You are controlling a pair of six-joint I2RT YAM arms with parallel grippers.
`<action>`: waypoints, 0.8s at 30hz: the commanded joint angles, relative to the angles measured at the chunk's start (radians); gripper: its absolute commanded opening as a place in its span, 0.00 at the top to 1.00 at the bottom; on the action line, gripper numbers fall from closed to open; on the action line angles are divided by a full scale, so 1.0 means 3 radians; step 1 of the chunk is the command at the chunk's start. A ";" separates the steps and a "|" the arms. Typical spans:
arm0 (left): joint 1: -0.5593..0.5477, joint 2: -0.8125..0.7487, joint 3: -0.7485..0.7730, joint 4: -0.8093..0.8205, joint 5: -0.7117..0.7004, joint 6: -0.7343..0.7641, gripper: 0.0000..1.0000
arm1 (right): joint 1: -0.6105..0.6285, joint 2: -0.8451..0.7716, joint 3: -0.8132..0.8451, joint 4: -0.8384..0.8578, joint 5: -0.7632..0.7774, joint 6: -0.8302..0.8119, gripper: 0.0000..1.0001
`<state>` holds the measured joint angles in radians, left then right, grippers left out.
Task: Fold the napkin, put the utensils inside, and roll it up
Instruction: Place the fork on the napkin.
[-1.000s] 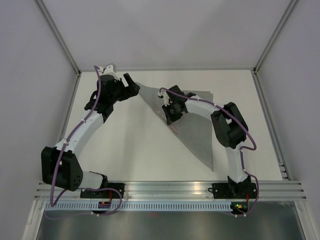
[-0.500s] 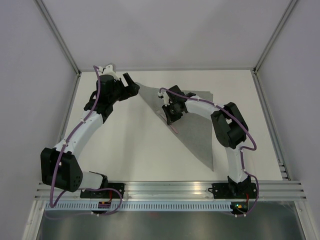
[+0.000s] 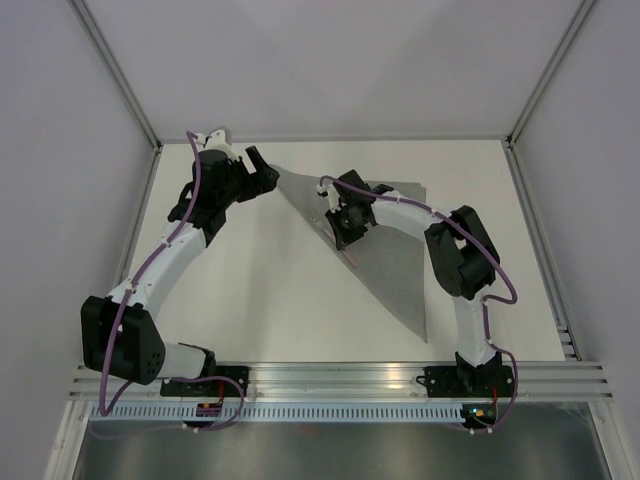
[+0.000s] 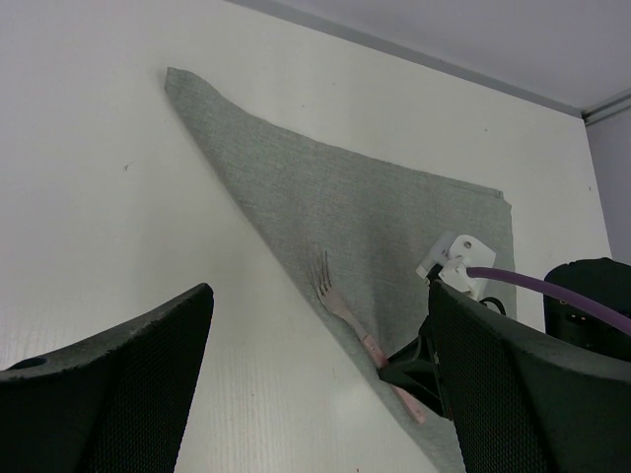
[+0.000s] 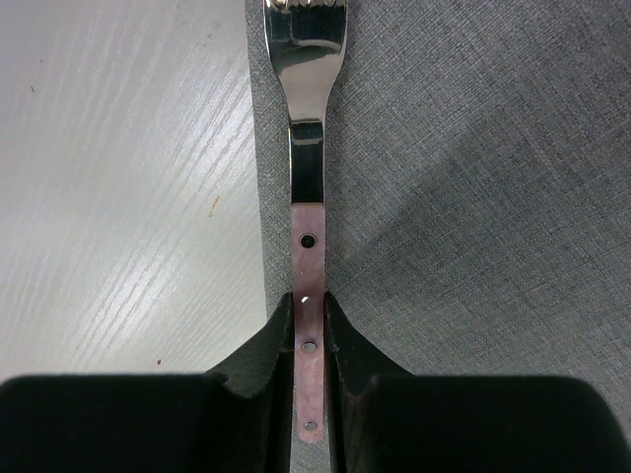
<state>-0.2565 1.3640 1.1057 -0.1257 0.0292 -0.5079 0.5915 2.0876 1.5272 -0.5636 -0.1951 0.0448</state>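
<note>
The grey napkin [image 3: 395, 250] lies folded into a triangle at the table's middle right; it also shows in the left wrist view [image 4: 375, 217] and the right wrist view [image 5: 473, 177]. The fork [image 5: 306, 148], with a pink handle and silvery tines, lies along the napkin's long left edge [image 4: 340, 301]. My right gripper [image 5: 310, 301] is shut on the fork's handle, low over the cloth [image 3: 345, 225]. My left gripper [image 3: 262, 165] is open and empty, just left of the napkin's far corner, with its wide jaws framing the fork [image 4: 315, 296].
White tabletop [image 3: 260, 290] lies left of the napkin. The enclosure's back wall [image 3: 330, 70] and metal frame posts border the table. A metal rail [image 3: 340, 375] runs along the near edge by the arm bases.
My right gripper has stayed about where it was at the napkin's edge with the fork in it. The left arm has not moved.
</note>
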 commanded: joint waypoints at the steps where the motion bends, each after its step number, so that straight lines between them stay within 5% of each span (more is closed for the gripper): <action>1: 0.0011 -0.0108 -0.0035 0.0051 -0.0005 0.0031 0.06 | 0.0048 -0.0184 0.0002 -0.0090 0.0083 0.0024 1.00; 24: 0.0011 -0.0083 -0.0076 0.0092 0.0005 0.0021 0.06 | 0.0069 -0.0168 -0.0085 -0.0044 0.0103 0.0030 1.00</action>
<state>-0.2565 1.3640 1.0859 -0.1249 0.0292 -0.5079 0.6067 2.0800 1.5097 -0.5694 -0.1841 0.0402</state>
